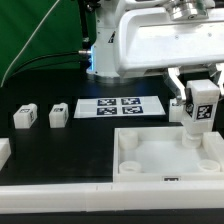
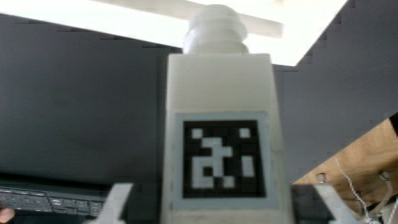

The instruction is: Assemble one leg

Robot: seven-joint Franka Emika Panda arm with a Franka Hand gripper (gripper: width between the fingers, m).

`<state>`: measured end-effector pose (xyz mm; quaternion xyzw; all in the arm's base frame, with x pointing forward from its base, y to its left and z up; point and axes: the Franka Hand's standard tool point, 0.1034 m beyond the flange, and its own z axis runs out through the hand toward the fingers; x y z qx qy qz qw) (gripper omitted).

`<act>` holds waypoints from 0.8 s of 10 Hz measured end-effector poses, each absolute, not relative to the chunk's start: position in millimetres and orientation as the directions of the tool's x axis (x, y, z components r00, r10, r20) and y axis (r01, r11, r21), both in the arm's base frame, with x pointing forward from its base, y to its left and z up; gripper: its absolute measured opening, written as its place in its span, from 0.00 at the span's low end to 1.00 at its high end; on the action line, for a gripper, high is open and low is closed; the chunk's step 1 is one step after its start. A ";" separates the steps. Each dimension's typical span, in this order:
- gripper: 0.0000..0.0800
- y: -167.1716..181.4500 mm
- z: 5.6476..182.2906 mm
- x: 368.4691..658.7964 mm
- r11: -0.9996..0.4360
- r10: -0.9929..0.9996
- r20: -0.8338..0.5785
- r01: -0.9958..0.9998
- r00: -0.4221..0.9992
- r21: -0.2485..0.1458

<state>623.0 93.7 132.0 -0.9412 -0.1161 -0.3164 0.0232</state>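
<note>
1. Tabletop (image 1: 60, 75): black, carrying all items below.
2. Arm (image 1: 150, 40): white, reaching in from the back of the exterior view toward its right.
3. Tray (image 1: 150, 160): large white square panel with a raised rim, lying flat at the exterior view's lower right.
4. Marker board (image 1: 120, 107): thin and flat, four printed tags, just behind the tray.
5. Claw (image 1: 198, 98): clamped on the leg (image 1: 198, 110), its fingers (image 2: 119, 203) pressed against either side in the wrist view.
6. Leg: white block held upright, its black-and-white tag (image 2: 222, 155) facing the wrist camera, its narrow peg end (image 2: 217, 30) pointing away. It sits at the tray's far corner on the exterior view's right (contact with the tray cannot be told).
7. Loose legs, three: two (image 1: 22, 117) (image 1: 57, 115) side by side on the tabletop, well apart from the tray on the exterior view's left, one behind the tray.
</note>
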 end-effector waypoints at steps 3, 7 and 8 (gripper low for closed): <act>0.37 103.3 118.0 617.9 -0.970 0.205 0.592 0.241 0.780 0.018; 0.37 113.0 101.1 618.8 -0.968 0.211 0.580 0.252 0.787 0.009; 0.37 115.3 96.9 620.0 -0.967 0.212 0.578 0.254 0.788 0.007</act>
